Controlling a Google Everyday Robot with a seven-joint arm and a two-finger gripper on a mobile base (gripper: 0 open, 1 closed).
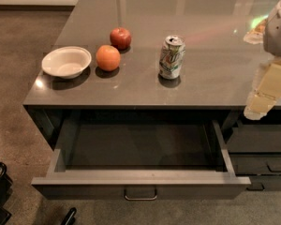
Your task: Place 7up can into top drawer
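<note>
Camera view: the 7up can [171, 56] stands upright on the grey surface [210, 78], near the front edge and just behind the open top drawer [140, 179], which is pulled well out with its dark floor in view. The robot's pincer [262, 97] hangs at the right edge of the surface, well apart from the can. It is spread wide open. An orange [107, 57] and an apple [120, 38] sit to the can's left, with a white bowl [66, 62] beyond them, all away from the pincer's side. The can looks dented and light, so a glancing touch from the side could tip it or push it over the front edge. A squeeze on the crumpled wall may slip, and a release too high over the drawer could let the can bounce or roll to the back.
</note>
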